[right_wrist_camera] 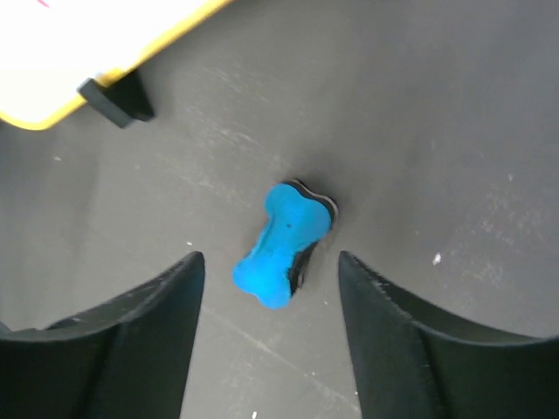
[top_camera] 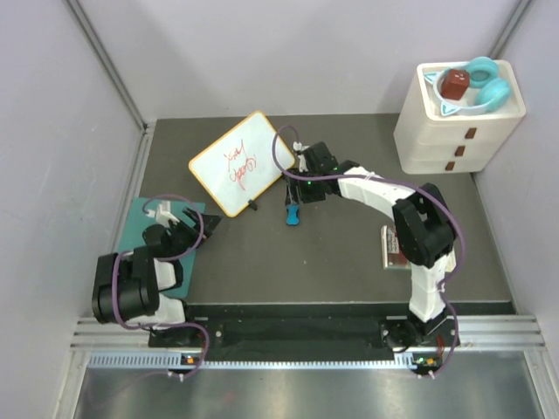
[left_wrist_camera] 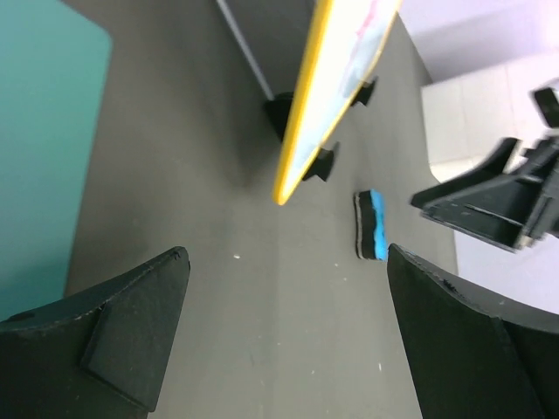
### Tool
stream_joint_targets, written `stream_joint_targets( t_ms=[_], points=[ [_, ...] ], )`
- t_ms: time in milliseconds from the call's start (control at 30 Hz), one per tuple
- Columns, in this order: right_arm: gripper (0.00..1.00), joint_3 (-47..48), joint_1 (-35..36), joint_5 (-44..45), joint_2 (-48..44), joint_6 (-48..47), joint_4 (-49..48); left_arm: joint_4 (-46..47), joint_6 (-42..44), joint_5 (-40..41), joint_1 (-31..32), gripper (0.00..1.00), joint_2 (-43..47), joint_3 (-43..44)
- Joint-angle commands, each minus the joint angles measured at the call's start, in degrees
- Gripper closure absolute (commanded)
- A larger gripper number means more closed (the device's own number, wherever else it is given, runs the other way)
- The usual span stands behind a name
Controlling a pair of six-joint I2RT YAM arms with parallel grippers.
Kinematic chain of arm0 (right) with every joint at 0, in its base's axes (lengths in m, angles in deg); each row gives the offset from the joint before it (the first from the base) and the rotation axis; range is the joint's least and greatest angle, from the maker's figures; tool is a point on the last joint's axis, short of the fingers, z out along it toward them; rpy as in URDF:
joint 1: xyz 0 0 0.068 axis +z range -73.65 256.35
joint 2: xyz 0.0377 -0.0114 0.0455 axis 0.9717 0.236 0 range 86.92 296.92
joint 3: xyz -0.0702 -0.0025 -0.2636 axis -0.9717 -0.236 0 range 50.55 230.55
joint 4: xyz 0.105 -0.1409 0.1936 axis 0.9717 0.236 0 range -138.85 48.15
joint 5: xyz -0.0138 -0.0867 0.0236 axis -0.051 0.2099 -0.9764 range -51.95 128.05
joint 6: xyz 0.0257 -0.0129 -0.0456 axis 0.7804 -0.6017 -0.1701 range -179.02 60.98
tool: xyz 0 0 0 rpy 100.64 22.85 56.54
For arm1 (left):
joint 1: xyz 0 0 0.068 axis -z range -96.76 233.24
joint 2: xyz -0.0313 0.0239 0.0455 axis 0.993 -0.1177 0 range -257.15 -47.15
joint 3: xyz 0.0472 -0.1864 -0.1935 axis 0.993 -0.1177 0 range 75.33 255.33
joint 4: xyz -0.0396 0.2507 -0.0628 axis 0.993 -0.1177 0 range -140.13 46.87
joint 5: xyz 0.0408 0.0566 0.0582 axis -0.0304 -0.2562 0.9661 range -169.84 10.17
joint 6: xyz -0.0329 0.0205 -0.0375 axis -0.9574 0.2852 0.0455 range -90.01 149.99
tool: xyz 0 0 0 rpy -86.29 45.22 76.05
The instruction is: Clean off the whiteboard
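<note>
Eraser (top_camera: 292,215) just R of whiteboard (top_camera: 238,162) – mat (top_camera: 131,229) front-L, drawers (top_camera: 437,140) back-R.

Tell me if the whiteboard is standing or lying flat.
Standing, tilted: the whiteboard rests on its black feet, seen edge-on from the left wrist.

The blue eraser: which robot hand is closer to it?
The right. The right gripper hovers open just above the blue eraser. The left gripper, also open, is farther off, at the edge of the teal mat.
</note>
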Motion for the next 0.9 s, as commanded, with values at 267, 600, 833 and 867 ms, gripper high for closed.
stream_joint_targets(
  t_ms=[267, 600, 833, 867],
  points=[
    [0.37, 7.37, 3.07, 5.88, 5.68, 5.92, 7.13, 24.21, -4.17, -9.71, -1.36, 0.01, -12.06, -0.1],
    [0.45, 8.43, 5.45, 11.24, 7.7, 8.82, 10.03, 33.88, -8.74, -13.59, -1.8, 0.01, -19.18, 0.78],
    [0.65, 9.13, 6.07, 13.88, 8.93, 9.44, 11.18, 36.87, -10.5, -14.64, -2.15, 0.01, -21.73, 1.22],
    [0.67, 9.31, 6.24, 14.23, 9.02, 9.44, 11.27, 37.05, -10.59, -14.64, -2.24, 0.01, -21.82, 1.22]
  ],
)
